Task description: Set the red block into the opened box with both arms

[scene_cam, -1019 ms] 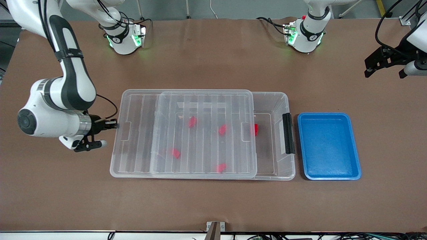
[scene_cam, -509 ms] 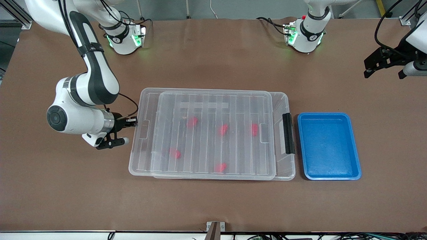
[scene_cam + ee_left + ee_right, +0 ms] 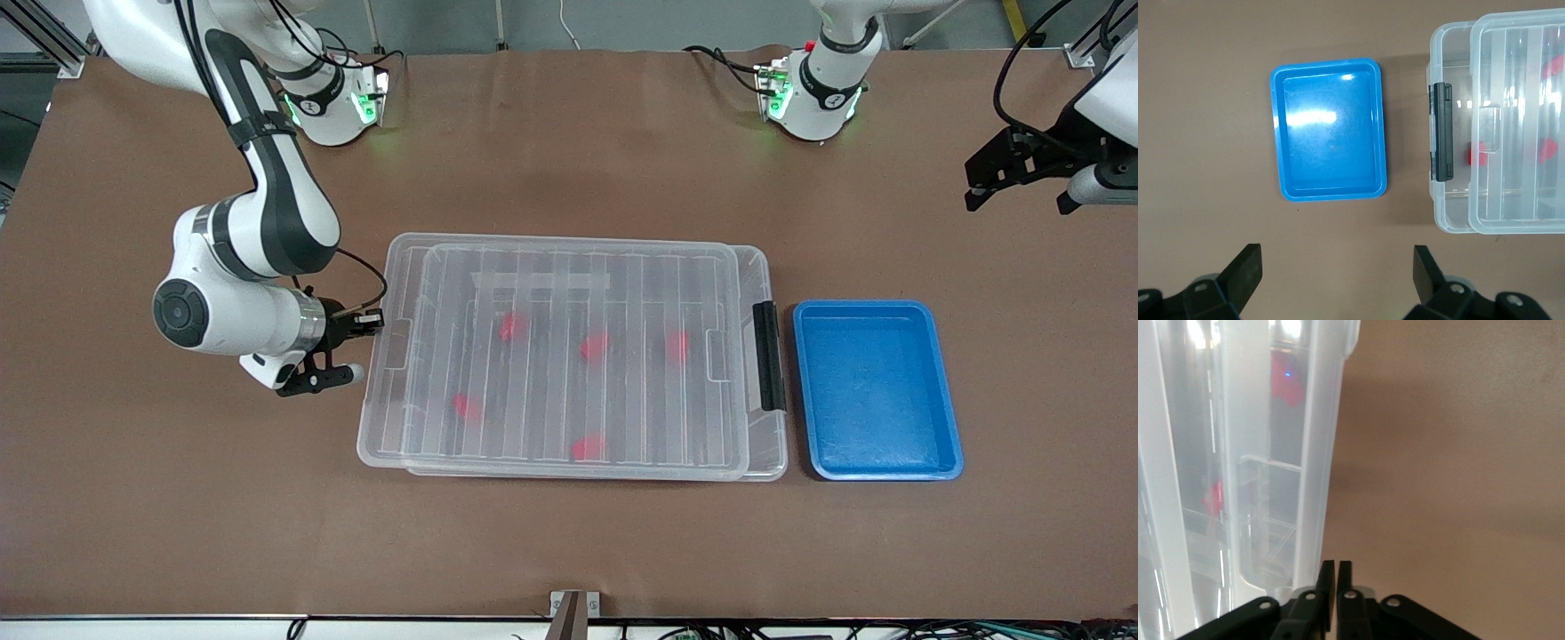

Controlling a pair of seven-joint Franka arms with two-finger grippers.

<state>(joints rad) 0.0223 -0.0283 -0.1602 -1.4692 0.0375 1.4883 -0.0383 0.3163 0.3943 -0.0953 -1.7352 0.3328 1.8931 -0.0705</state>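
Brown table (image 3: 569, 551) under even light, cables (image 3: 800, 633) along its near edge.

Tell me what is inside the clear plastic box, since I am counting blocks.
Through the ribbed translucent lid, five small red blocks show in the large clear plastic box. The lid blurs them, so finer details stay hidden.

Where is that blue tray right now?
In the front view, the blue tray sits on the table beside the box's black latch end, toward the left arm's end.
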